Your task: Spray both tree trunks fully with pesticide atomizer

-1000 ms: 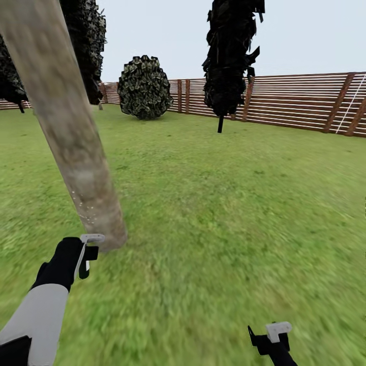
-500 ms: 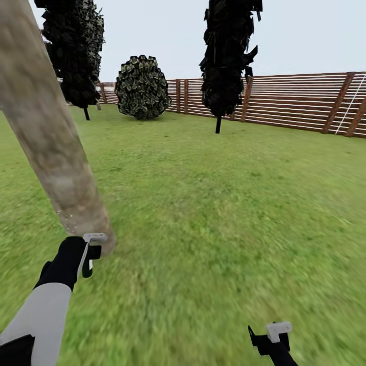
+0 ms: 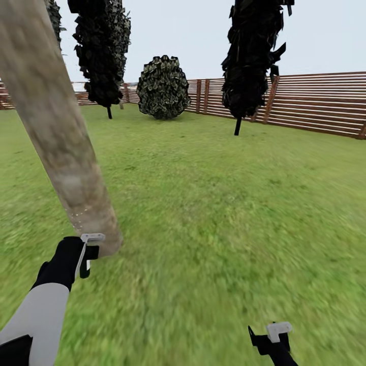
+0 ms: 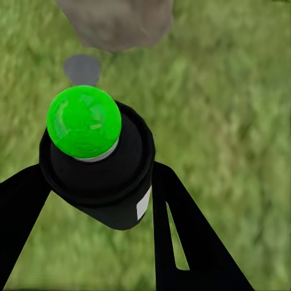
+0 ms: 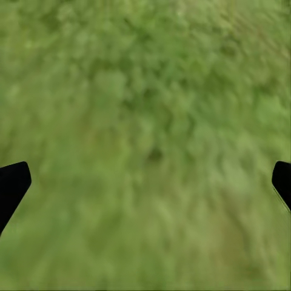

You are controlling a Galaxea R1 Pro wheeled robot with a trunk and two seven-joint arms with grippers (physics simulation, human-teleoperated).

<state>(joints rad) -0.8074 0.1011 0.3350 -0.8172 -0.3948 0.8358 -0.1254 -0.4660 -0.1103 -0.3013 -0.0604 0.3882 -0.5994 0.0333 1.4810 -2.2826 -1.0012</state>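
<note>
Left fingers clamped on the atomizer, one black finger each side of the dark bottle; cap on top reads bright green here, not red. Just past the cap, grey-brown trunk base at top of the left wrist frame, small grey patch on the grass beside it. In the head view, left gripper at lower left, right against the foot of the trunk; atomizer itself hidden there. Faint pale specks low on the trunk, probably spray, too small to be sure.

Right fingers spread wide, tips at both edges of the right wrist frame, nothing between them but grass. Right gripper at bottom right of head view, idle.

Change vs earlier head frames: whole picture slid right. Bush and dark narrow tree both further right, a second dark tree further into view at upper left, fence shifted too. Camera turn, not scene motion. Grippers sit at the same spots in frame. Trunk base slightly right of where it was half a second ago.

Meaning: likely repositioning around this trunk for fresh coverage. Only one pale trunk in sight, so second tree looks pending.
</note>
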